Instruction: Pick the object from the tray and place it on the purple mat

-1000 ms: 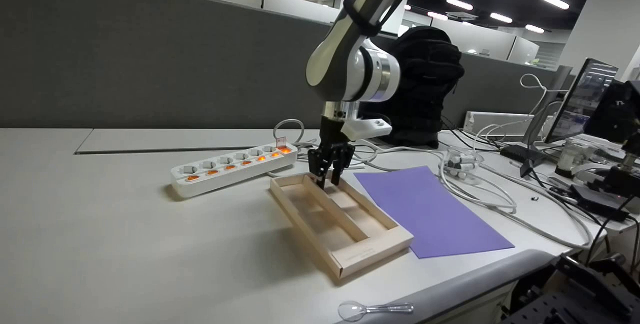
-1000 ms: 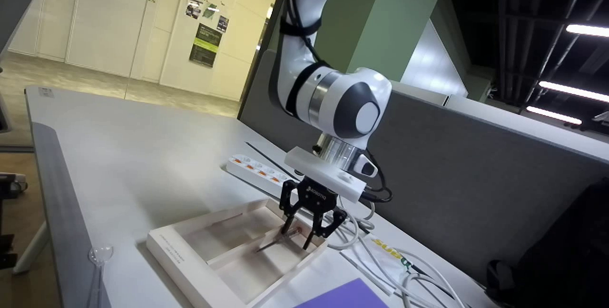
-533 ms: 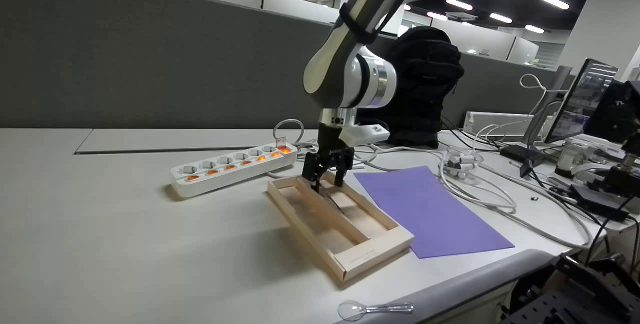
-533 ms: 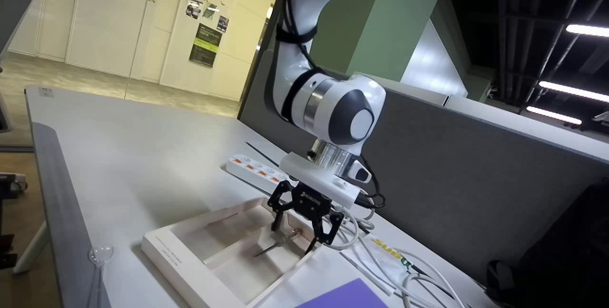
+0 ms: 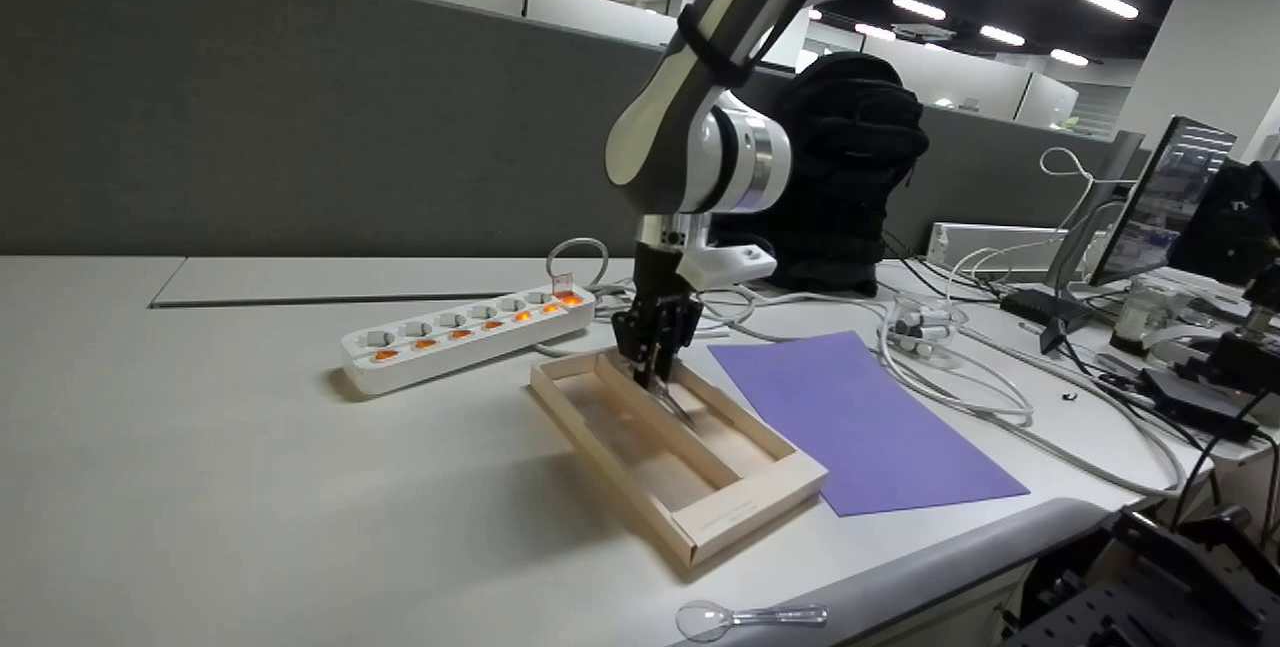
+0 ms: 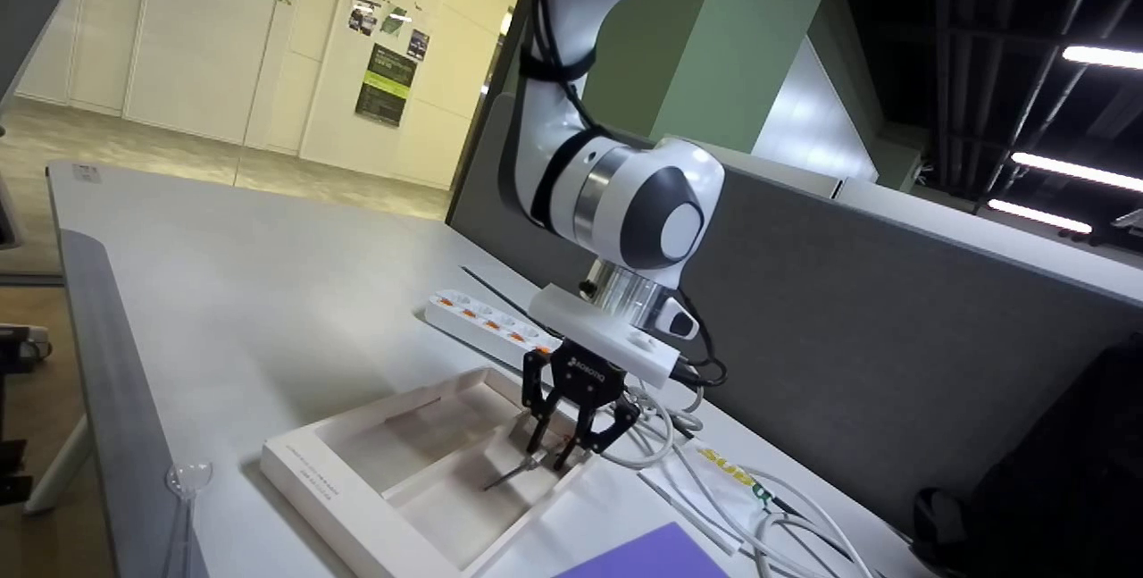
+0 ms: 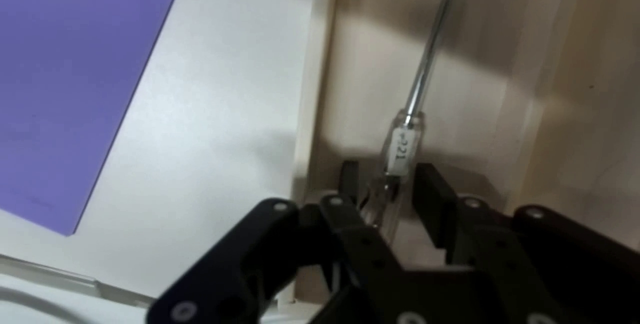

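Screwdriver (image 7: 402,146) lies in the tray (image 5: 745,507), in the compartment nearer the mat (image 5: 870,427). Gripper (image 7: 387,179) straddles its handle, jaws parted, gap visible on the mat side.

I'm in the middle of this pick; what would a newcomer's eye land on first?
Probably the purple mat, the boldest patch of colour, lying flat beside the pale wooden tray. Next, in the wrist view, comes what looks like a clear-handled screwdriver in the compartment nearer the mat, with the open tool straddling its handle. In an exterior view, the white power strip glows orange, left of the tray in the picture.
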Robot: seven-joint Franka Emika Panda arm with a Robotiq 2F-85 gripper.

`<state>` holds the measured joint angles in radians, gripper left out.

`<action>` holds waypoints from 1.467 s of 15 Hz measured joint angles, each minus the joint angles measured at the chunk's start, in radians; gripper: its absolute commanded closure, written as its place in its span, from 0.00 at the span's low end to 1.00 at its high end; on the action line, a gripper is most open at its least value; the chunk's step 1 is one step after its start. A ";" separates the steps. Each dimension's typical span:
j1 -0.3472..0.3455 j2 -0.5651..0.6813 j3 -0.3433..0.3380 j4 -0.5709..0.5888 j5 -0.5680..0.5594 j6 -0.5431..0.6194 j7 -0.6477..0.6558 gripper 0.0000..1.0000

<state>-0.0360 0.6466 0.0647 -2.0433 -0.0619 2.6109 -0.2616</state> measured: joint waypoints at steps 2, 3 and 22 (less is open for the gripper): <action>0.002 -0.001 0.000 0.004 0.000 0.000 0.000 0.97; 0.003 -0.001 0.001 0.005 0.000 0.000 0.000 0.95; -0.028 -0.372 -0.131 -0.191 -0.052 -0.122 0.061 0.95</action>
<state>-0.0638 0.2744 -0.0664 -2.2340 -0.1141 2.4887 -0.2011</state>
